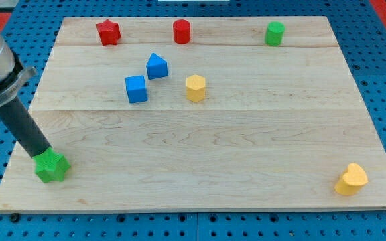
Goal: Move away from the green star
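The green star lies near the board's bottom left corner. My dark rod comes down from the view's upper left, and my tip touches the star's upper left edge. A blue cube and a blue triangular block sit left of the board's middle. A yellow hexagon lies just right of them.
A red star, a red cylinder and a green cylinder line the board's top edge. A yellow heart-shaped block sits at the bottom right corner. The wooden board lies on a blue pegboard.
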Robot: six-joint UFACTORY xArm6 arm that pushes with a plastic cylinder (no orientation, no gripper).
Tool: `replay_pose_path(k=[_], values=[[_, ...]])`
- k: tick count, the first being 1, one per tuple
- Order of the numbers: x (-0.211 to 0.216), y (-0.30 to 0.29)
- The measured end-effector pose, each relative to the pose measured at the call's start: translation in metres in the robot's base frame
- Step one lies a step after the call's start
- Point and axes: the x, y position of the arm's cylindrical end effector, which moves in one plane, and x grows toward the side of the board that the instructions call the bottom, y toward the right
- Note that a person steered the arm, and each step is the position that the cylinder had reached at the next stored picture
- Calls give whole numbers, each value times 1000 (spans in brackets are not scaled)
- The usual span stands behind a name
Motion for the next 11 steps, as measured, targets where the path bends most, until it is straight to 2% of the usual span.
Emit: replay_pose_path(k=[1,3,11], values=[[-4,-14],[-17,3],[-24,14]])
